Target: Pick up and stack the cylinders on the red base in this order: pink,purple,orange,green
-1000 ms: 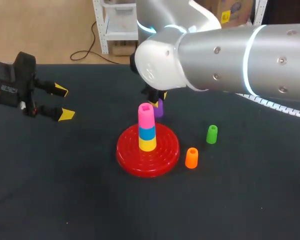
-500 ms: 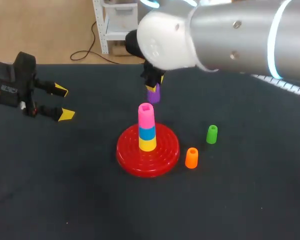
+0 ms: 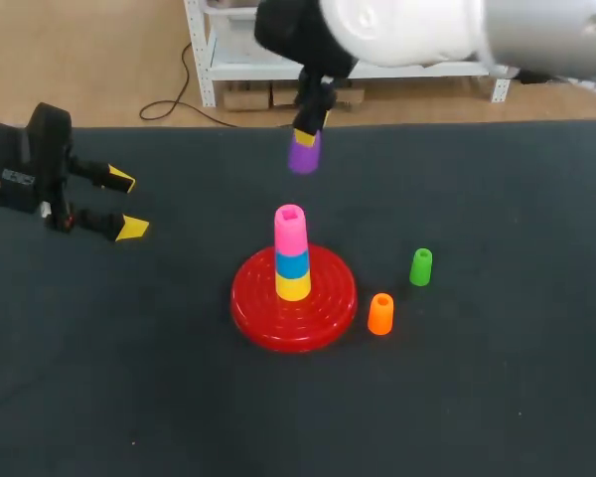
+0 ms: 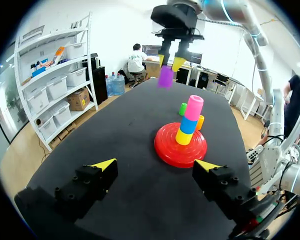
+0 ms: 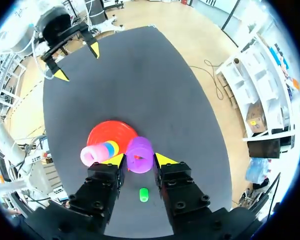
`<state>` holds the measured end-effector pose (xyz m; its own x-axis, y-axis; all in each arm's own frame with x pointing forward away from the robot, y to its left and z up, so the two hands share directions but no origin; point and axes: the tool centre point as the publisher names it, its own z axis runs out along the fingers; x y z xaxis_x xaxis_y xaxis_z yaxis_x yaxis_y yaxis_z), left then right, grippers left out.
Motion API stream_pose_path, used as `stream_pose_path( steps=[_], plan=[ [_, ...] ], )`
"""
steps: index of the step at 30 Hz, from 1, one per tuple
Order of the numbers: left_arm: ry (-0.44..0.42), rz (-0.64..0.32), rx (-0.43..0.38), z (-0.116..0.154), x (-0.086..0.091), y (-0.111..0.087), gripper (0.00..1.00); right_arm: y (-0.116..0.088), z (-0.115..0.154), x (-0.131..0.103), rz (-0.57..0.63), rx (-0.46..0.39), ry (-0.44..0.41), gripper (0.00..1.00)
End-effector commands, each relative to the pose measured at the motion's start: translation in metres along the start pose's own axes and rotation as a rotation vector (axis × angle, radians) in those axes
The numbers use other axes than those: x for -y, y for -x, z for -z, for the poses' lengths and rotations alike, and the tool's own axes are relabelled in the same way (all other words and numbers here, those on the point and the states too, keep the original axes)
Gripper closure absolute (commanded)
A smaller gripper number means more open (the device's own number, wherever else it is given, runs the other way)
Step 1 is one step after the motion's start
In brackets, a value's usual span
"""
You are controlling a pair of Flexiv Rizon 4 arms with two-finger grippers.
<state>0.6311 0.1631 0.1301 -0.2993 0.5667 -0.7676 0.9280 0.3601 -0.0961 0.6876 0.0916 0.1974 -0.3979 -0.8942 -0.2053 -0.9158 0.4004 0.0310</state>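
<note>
My right gripper (image 3: 306,137) is shut on the purple cylinder (image 3: 304,153), holding it in the air above and behind the stack. In the right wrist view the purple cylinder (image 5: 140,154) sits between the yellow fingertips of that gripper (image 5: 139,160). The red base (image 3: 328,306) carries a stack of yellow, blue and pink cylinders, with the pink cylinder (image 3: 290,228) on top. On the table to the right of the base stand the orange cylinder (image 3: 380,313) and the green cylinder (image 3: 421,266). At the far left my left gripper (image 3: 121,204) stands open and holds nothing.
The black table (image 3: 129,378) has open room in front of the base and to its left. In the left wrist view the base (image 4: 167,150) and its stack lie ahead of the open left gripper (image 4: 157,165).
My right gripper has lifted the purple cylinder from the table behind the base up and slightly back. The left arm and the other cylinders have not moved.
</note>
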Motion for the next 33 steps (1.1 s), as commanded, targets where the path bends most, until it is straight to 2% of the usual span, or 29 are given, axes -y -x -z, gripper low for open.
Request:
stream_pose_path(
  steps=[1, 13, 19, 24, 27, 33],
  plan=[
    [0.001, -0.002, 0.005, 0.000, 0.000, -0.001, 0.00, -0.008, 0.001, -0.004, 0.000, 0.083, -0.009, 1.00],
    [0.001, -0.002, 0.005, 0.000, 0.000, -0.001, 0.00, -0.008, 0.001, -0.004, 0.000, 0.083, -0.009, 1.00],
    [0.001, -0.002, 0.005, 0.000, 0.000, -0.001, 0.00, 0.000, 0.022, -0.005, 0.022, -0.014, -0.036, 1.00],
    [0.001, -0.002, 0.005, 0.000, 0.000, -0.001, 0.00, 0.009, 0.036, -0.022, 0.096, -0.087, -0.046, 1.00],
    [0.001, -0.002, 0.005, 0.000, 0.000, -0.001, 0.00, 0.012, 0.035, -0.037, 0.155, -0.137, -0.056, 1.00],
    [0.001, -0.002, 0.005, 0.000, 0.000, -0.001, 0.00, 0.009, 0.029, -0.055, 0.220, -0.181, -0.053, 1.00]
  ],
)
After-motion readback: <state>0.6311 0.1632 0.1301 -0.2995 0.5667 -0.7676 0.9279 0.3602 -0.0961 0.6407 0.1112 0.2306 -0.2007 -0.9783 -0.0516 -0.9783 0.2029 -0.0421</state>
